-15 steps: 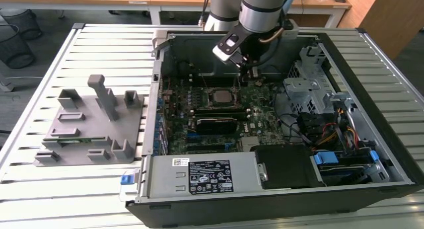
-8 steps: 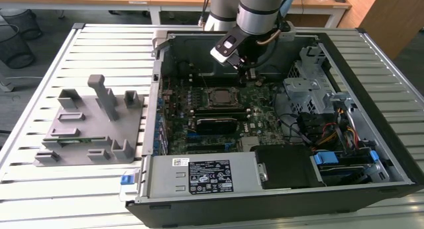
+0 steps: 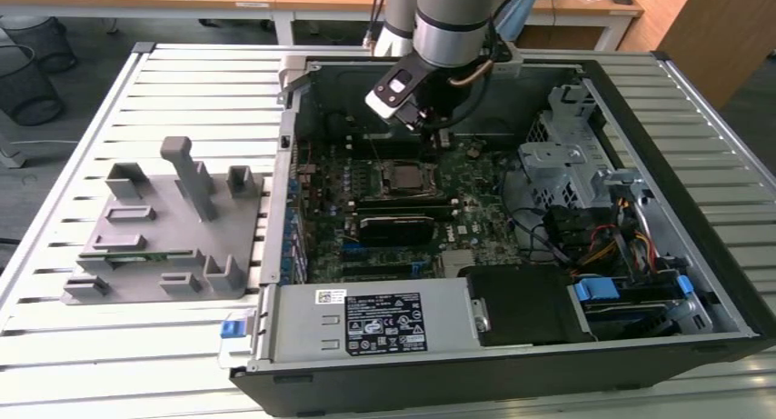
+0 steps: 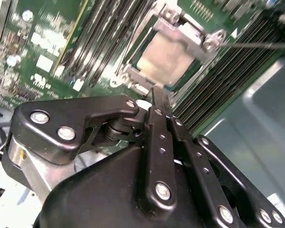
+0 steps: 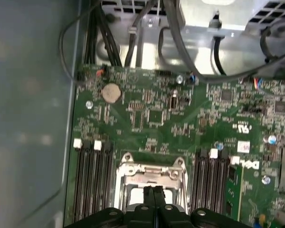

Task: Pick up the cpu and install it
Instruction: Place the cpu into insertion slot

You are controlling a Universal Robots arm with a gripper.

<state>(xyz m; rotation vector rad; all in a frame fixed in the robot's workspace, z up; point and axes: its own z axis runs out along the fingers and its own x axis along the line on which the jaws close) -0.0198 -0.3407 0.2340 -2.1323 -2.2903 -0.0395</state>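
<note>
The cpu (image 4: 167, 59) is a pale silver square lying inside the metal-rimmed socket frame (image 4: 190, 29) on the green motherboard (image 5: 147, 118). In the exterior view that socket (image 3: 406, 177) sits mid-board inside the open computer case (image 3: 679, 283). My gripper (image 3: 437, 139) hangs a little above the board, just behind the socket. Both wrist views show its black fingers (image 4: 157, 118) pressed together with nothing between them, and their tips (image 5: 154, 192) point at the socket's edge.
A grey plastic fixture (image 3: 158, 228) stands on the slatted table at the exterior view's left, with a green memory stick (image 3: 127, 253) lying in it. Memory slots (image 5: 92, 180) flank the socket. Cables (image 5: 133, 42), a drive cage (image 3: 564, 155) and the power supply (image 3: 376, 324) crowd the case.
</note>
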